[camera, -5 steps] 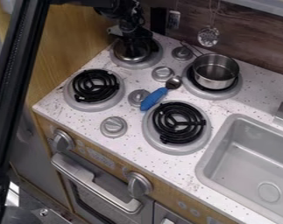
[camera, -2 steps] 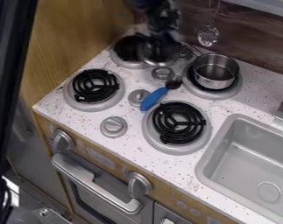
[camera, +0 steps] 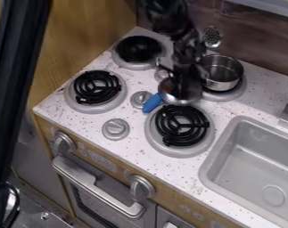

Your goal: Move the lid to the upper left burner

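Observation:
My gripper (camera: 183,83) hangs near the middle of the stove, left of the steel pot and just behind the front right burner (camera: 180,124). It is shut on the metal lid (camera: 170,94), whose shiny round edge shows around and below the fingers. The lid covers part of the blue-handled spoon. Whether it touches the spoon or the counter, I cannot tell. The upper left burner (camera: 138,48) is bare, its black coil in plain sight.
The steel pot (camera: 219,73) stands on the back right burner, close beside the gripper. A blue spoon handle (camera: 152,103) pokes out left of the lid. Front left is another coil burner (camera: 97,87); at the right is a grey sink (camera: 253,164). A strainer (camera: 212,36) hangs behind.
The gripper has carried the lid off the upper left burner, toward the right and the front. The coil there is now uncovered, and the spoon's bowl has become hidden.

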Action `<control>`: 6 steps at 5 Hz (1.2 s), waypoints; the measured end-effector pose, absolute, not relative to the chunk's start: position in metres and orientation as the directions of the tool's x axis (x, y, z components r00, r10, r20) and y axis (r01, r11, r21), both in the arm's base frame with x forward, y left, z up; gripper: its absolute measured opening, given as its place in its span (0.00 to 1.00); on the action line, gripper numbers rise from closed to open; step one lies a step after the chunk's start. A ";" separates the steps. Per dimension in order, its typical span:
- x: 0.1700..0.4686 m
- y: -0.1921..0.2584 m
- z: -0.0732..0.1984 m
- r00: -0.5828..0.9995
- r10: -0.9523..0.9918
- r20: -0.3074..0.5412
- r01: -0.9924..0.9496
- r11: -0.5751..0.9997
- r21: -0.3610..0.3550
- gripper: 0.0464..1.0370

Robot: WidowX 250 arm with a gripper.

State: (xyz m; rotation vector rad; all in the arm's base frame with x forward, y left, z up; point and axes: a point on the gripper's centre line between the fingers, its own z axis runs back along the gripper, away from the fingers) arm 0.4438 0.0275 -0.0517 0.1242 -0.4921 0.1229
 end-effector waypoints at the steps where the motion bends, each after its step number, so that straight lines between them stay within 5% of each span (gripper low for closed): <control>1: 0.424 0.012 -0.055 0.901 0.075 0.427 -0.125 0.988 0.091 0.21; 5: 0.370 -0.014 -0.058 0.939 0.126 0.319 -0.143 0.989 0.031 0.24; 6: 0.371 -0.022 -0.058 0.964 0.061 0.257 -0.068 0.998 0.017 0.54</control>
